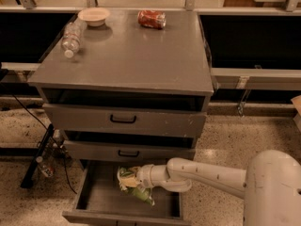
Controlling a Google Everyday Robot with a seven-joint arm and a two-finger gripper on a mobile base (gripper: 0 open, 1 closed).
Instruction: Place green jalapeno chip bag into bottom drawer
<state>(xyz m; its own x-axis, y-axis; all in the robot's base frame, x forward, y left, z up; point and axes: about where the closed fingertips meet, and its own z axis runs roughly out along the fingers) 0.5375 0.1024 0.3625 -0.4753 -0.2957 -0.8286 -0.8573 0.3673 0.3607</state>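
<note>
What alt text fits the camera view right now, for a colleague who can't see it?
The arm reaches from the right into the open bottom drawer, its gripper at the green chip bag there. On top of the cabinet are a red can, a bowl and a bottle lying on its side.
</note>
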